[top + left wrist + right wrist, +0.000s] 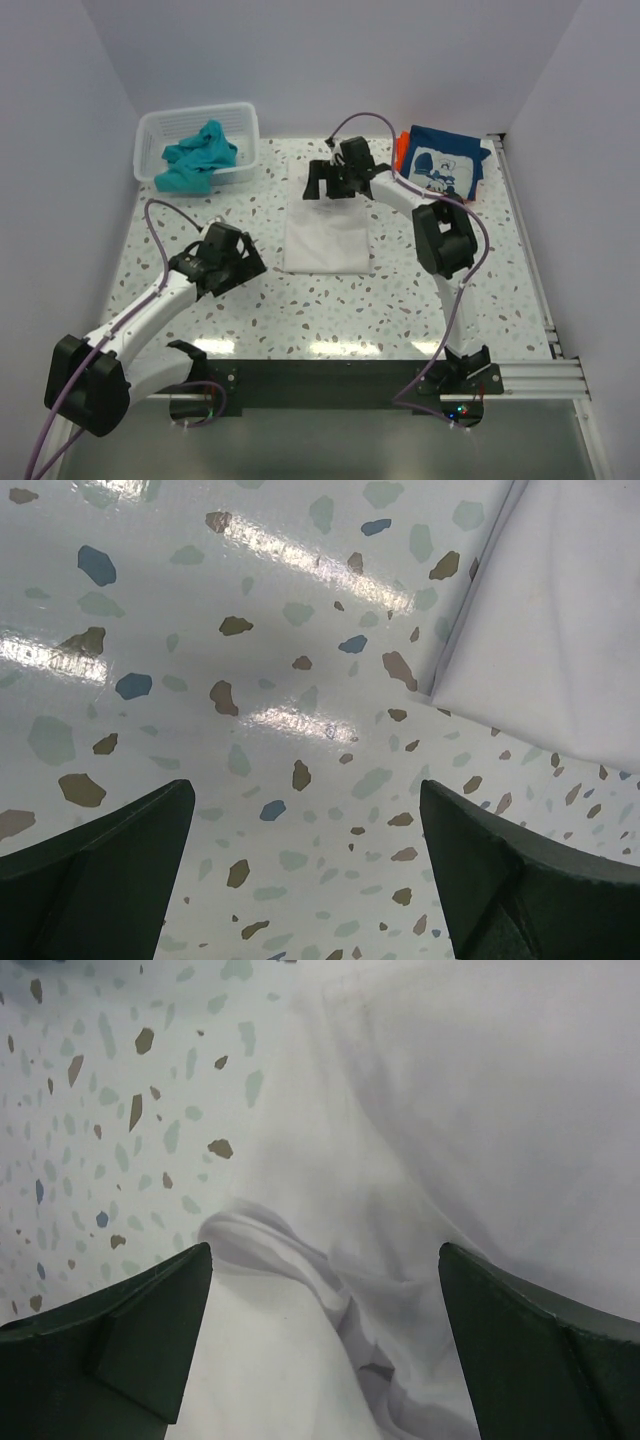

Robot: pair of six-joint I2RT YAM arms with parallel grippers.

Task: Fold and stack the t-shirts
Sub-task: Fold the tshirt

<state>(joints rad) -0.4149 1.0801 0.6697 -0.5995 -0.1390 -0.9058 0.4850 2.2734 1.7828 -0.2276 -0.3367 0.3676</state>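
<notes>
Left pincer (305, 790) wide over the speckled table (200, 630) — right pincer (325, 1260) wide above the white t-shirt (328, 240).

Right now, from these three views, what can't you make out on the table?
Orange shirt, top view: mostly hidden under the navy shirt.
Navy shirt's print, top view: too small to read.
White shirt, top view: far edge covered by the right end effector.
Teal shirt, top view: crumpled in the basket, partly draped over its near rim.

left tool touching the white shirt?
Apart. Left wrist view: the left tool stands open over the table, and the corner of the white shirt lies off to the upper right, clear of it.
</notes>
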